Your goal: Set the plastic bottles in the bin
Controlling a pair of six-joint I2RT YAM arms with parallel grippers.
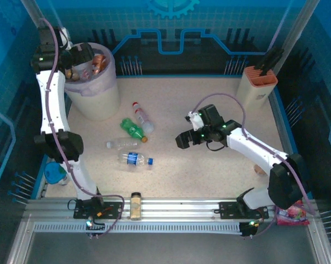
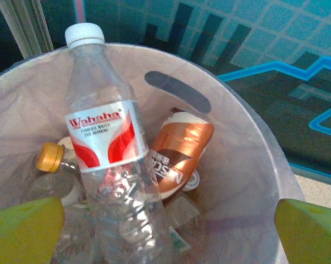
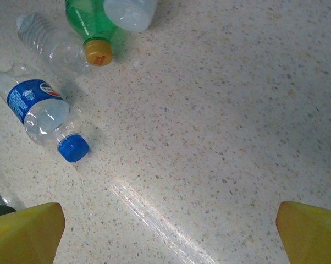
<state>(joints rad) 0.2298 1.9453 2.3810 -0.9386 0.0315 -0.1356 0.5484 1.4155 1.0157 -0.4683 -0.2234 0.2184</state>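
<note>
1. Since both arms are bolted at the near edge, the closest thing is the rail, where a small amber jar stands between the bases. It is no drink bottle and, I judge, not meant for the bin.
2. Next out on the table, four plastic bottles lie on their sides left of centre. The blue-labelled bottle is nearest, and a clear bottle lies just beyond it. The green bottle and a red-capped bottle lie close together past those, seemingly touching.
3. The right gripper hovers over bare tabletop just right of this group and points toward it. Its jaws are spread with nothing between them. That suits a reach for the blue-labelled bottle, whose cap end lies nearest it.
4. Farther back on the left stands the bin, lined with a pale bag. Inside, a Wahaha bottle leans nearly upright against a copper-brown bottle, with a gold-capped bottle at its other side.
5. The left gripper hangs over the bin's mouth with its jaws wide apart, gripping nothing. Held there, anything it lets go would fall inside.
6. At the back right sits a beige box with an orange top, well apart from the bottles.
</note>
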